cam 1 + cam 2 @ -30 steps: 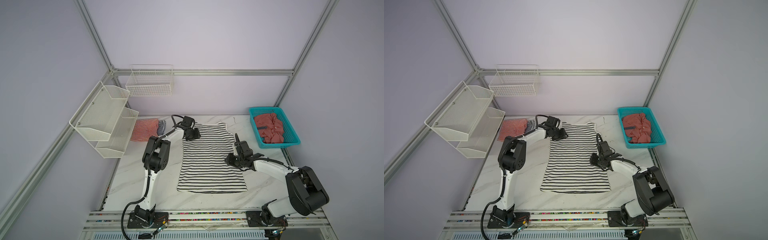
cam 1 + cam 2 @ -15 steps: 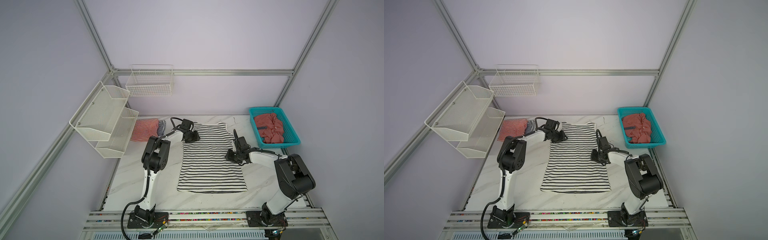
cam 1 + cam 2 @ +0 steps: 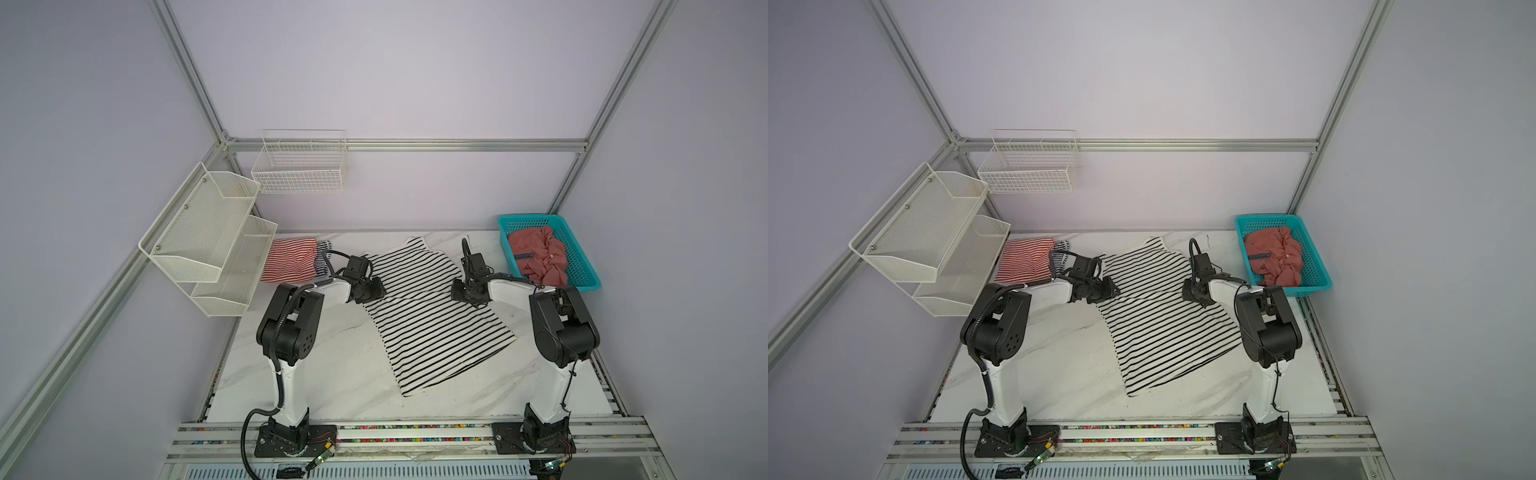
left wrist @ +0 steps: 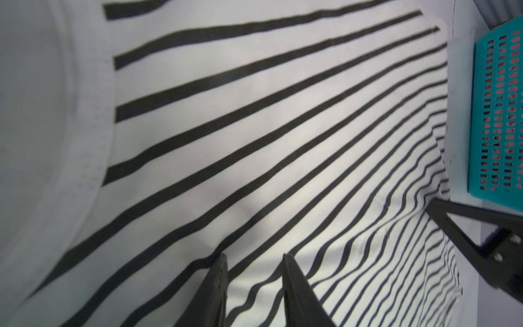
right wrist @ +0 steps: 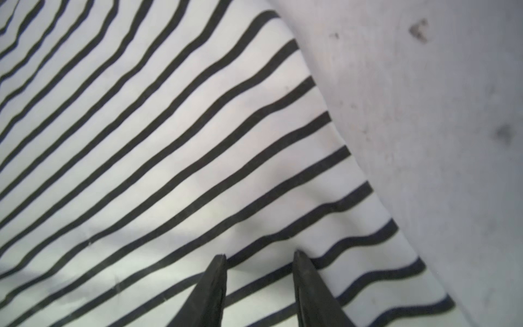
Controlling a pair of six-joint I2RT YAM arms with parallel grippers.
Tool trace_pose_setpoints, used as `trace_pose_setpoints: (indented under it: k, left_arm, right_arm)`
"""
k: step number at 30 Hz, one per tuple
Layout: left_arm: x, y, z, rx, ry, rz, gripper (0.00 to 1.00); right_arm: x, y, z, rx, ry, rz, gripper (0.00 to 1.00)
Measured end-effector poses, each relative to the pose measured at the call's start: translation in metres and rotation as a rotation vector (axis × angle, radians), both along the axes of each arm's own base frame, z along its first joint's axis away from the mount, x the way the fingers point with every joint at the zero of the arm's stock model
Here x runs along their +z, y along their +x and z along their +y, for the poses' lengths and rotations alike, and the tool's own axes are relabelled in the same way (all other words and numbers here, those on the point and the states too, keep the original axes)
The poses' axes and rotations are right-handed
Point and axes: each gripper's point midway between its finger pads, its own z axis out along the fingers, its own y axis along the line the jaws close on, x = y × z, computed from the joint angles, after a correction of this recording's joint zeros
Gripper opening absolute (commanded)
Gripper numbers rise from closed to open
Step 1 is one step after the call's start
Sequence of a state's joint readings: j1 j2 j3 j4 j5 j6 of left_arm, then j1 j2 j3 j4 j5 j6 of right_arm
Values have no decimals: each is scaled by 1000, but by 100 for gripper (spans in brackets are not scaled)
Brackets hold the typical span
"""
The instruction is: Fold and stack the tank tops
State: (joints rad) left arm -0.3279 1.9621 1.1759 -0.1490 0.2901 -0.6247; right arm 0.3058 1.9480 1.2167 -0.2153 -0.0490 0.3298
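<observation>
**mk:** What's different from a second back?

**jo:** The black-striped tank top (image 3: pixel 436 328) got slewed round. It was lying square on the table (image 3: pixel 311 365) with its hem parallel to the front edge. Now it sits skewed, and there's a crease across it running between the two claws.

**mk:** Which way does it point now?

**jo:** Neckline's toward the back wall, hem toward the front right. The long axis runs back to front on a diagonal that leans right (the stripes slant along with it). It's mid-table, between the two arms.

**mk:** And the claws?

**jo:** The left claw (image 3: pixel 376 290) is at the top's left edge and the right claw (image 3: pixel 457 293) at its right edge, both on that crease. In the wrist views the left claw (image 4: pixel 254 256) has its two prongs apart with striped cloth showing in the gap. Same goes for the right claw (image 5: pixel 259 253). I can't tell if either one has any cloth pinched.

**mk:** Headcount?

**jo:** Four tops. There's that one, plus a folded red-white striped top (image 3: pixel 291 259) at back left. A navy-white striped top (image 3: pixel 321 264) peeks out just beside it. Then there's a crumpled salmon top (image 3: pixel 540 257) in the one turquoise basket (image 3: pixel 590 286). Two arms, two claws.
</observation>
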Motion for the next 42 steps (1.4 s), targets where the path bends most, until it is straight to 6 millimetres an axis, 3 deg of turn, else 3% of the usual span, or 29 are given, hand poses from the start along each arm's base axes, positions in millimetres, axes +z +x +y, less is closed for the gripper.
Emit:
trace_pose_setpoints:
  k: [7,15,18,24,28,31,34,37,39,42]
  left_arm:
    - [-6,-66,9,50,-70,33,32]
    - [-7,-126,-25,44,-146,70,32]
    - [-7,-144,-28,67,-171,92,32]
    - [0,-166,-3,167,-113,150,34]
    - [12,-184,26,221,6,167,37]
    - [39,-171,37,234,75,96,38]
    - [84,-136,37,236,101,-37,38]
    - [121,-90,38,245,114,-141,38]
    - [128,-61,37,246,120,-160,37]
    - [114,-25,29,212,122,-116,35]
  right_arm:
    - [0,54,12,50,-52,-38,44]
    - [1,97,36,151,-71,-77,47]
    - [3,107,55,210,-58,-88,49]
    - [5,114,105,364,-45,-108,52]
    - [7,108,118,426,-42,-95,54]
    - [10,96,122,460,-26,-76,58]
    - [19,73,117,475,-9,-47,58]
    - [45,48,108,468,12,-51,57]
    - [70,33,103,458,29,-81,56]
    - [106,10,93,435,58,-143,55]
